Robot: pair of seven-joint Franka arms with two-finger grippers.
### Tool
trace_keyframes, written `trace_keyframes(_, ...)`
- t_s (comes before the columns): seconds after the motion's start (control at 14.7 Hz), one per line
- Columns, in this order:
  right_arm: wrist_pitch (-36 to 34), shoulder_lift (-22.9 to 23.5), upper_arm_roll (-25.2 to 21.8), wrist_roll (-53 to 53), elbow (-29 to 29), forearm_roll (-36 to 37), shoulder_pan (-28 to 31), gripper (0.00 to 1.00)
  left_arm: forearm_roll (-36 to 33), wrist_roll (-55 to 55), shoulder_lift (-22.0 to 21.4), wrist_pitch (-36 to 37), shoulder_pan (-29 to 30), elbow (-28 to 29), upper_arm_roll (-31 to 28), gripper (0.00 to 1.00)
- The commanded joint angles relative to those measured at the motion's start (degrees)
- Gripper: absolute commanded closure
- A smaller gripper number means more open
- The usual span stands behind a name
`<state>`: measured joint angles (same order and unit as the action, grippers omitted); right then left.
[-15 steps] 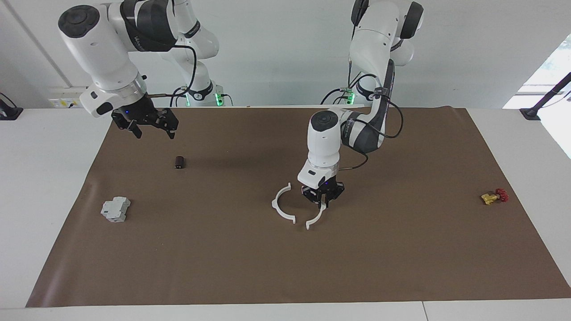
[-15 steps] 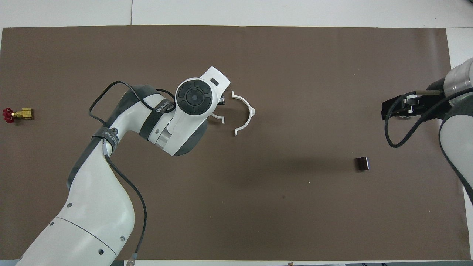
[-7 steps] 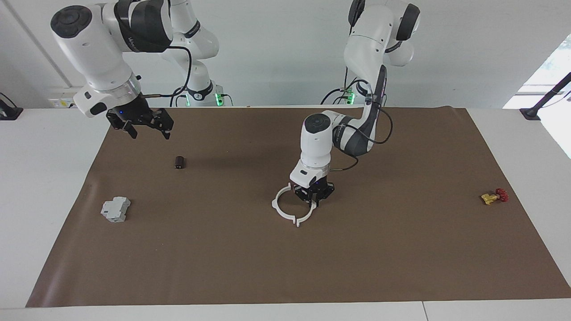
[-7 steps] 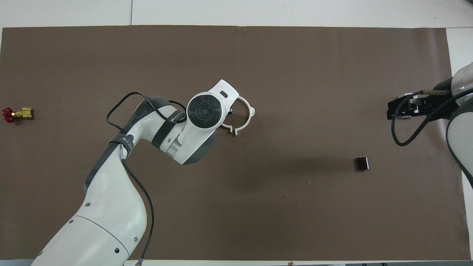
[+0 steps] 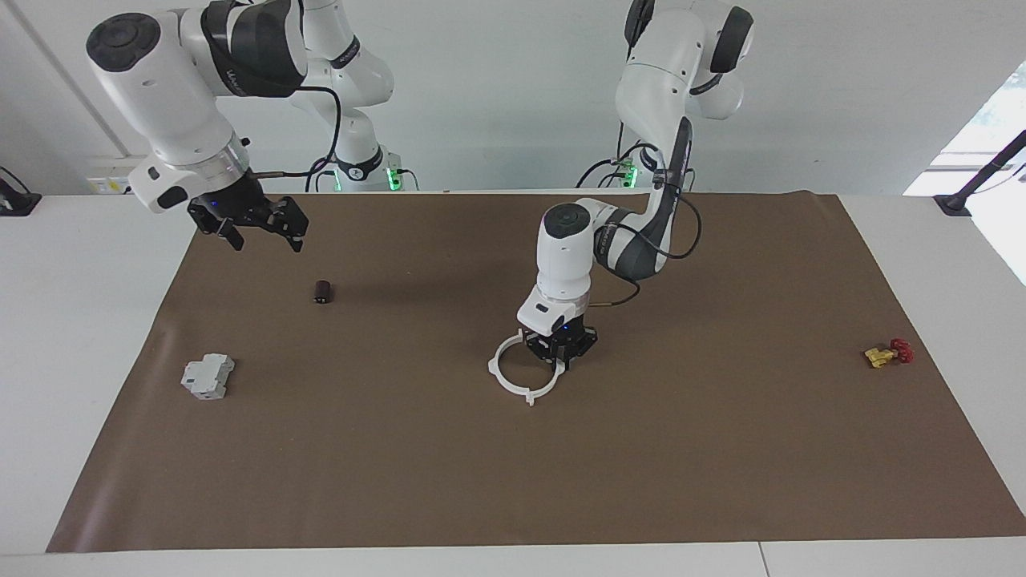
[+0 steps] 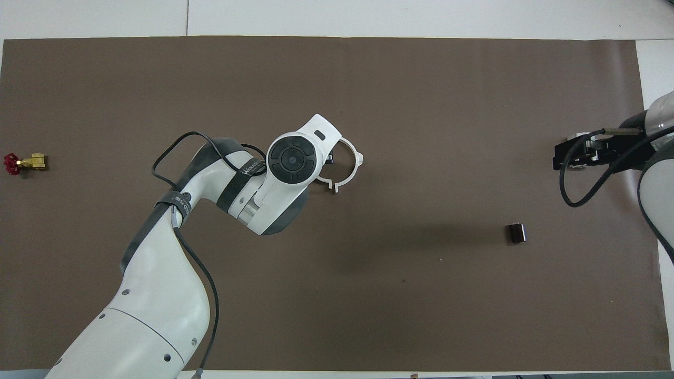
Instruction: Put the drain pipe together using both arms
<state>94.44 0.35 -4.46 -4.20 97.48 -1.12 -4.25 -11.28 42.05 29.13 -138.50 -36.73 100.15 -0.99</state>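
The two white half-rings of the drain pipe lie together on the brown mat as one ring with outer tabs, near the table's middle. It also shows in the overhead view, partly under the left wrist. My left gripper is down at the ring's side toward the left arm's end, shut on that half-ring. In the overhead view only a black bit of it shows. My right gripper is open and empty, up in the air over the mat's edge at the right arm's end, also in the overhead view.
A small dark cylinder lies on the mat below the right gripper's side. A grey boxy block sits farther from the robots at that end. A red and yellow valve lies at the left arm's end.
The left gripper slid its half-ring toward the right arm's end until it met the other half, closing the ring. The right gripper drew back a little toward its end of the table.
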Motion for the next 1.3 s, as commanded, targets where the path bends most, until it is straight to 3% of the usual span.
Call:
trace_keyframes(0.0,0.92,-1.23,0.41,1.30,1.40,0.07,-0.14,0.00,0.65,0.49,-0.83,0.34,-1.59,1.80,-0.68,1.00)
trace_keyframes(1.23,0.92,-1.41,-0.11,4.64,-0.18,-0.81,3.37,0.00,0.65,0.49,-1.10,0.61,-1.68,1.89,-0.76,1.00)
